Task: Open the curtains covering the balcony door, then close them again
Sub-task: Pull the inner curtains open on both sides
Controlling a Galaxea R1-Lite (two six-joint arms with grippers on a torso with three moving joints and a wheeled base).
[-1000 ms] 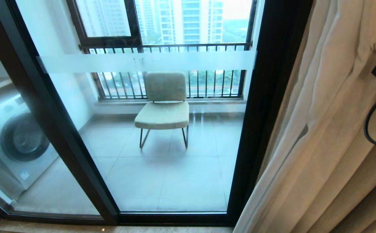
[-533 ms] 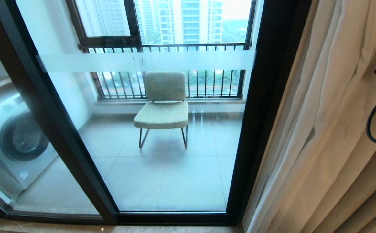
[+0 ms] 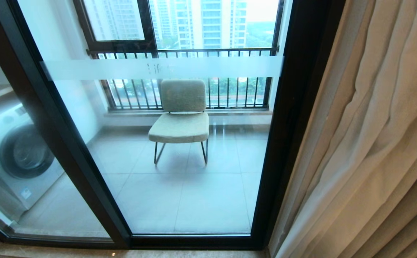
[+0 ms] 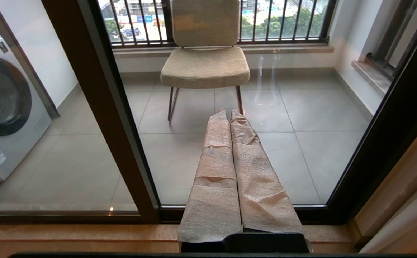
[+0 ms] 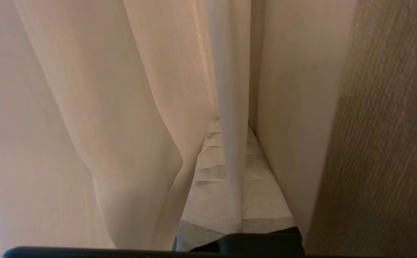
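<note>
The right gripper, pinched shut on the curtains, should pull gently sideways so the cloth won't slip

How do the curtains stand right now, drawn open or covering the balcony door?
Open: the curtains hang bunched at the right, and the balcony door glass is uncovered, showing the chair outside.

My right pincer is buried among the folds of the thin white sheer curtains, its wrapped fingertips mostly hidden. The small characters on the dark-framed glass balcony door are too small to read. The silver front-loading washing machine is cut off at the picture's edge.
</note>
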